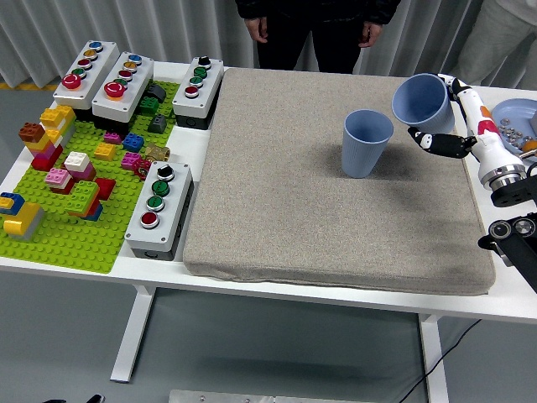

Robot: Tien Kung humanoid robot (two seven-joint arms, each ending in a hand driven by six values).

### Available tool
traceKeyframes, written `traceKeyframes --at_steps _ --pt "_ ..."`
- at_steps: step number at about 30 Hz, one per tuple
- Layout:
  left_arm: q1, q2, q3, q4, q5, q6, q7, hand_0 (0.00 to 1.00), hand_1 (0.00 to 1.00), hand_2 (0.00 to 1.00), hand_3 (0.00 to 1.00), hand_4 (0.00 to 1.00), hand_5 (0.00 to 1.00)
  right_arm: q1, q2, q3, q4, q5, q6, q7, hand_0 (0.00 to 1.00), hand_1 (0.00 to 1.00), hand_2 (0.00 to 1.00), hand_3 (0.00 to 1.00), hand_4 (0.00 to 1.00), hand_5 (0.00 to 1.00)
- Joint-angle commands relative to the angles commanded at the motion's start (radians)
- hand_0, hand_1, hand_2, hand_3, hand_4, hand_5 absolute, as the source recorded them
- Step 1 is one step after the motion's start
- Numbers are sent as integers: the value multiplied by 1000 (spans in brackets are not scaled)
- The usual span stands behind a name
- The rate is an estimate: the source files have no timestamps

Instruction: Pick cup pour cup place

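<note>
Two light blue cups show in the head view. One cup [366,143] stands upright on the grey mat [285,210], right of its middle. My right hand [457,117] is shut on the second cup [423,103] and holds it lifted above the mat, just right of the standing cup. The held cup is tilted, its mouth turned up and toward the left. My left hand is out of view.
A blue plate [513,113] with small balls and an orange piece lies at the right edge. Four grey button boxes [159,208] and a green brick baseplate [59,227] with loose bricks fill the left side. A person [315,25] stands at the far side, hands down.
</note>
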Motion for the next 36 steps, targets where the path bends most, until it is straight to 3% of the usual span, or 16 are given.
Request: traceKeyframes --at_steps 10,22,36 --pt "-2 0 7 0 -7 0 -1 781 786 854 730 514 977 15 17 -15 -5 -114 -21 8 875 743 627 698 716 40" --pt "-5 2 6 0 -6 -1 -2 781 786 854 730 514 973 37 2 -41 -9 -265 -42 6 876 743 625 695 715 44" --pt "-7 4 2 0 -3 0 -2 781 787 855 731 515 973 59 -11 -77 -19 -321 -58 -3 878 742 622 692 714 41"
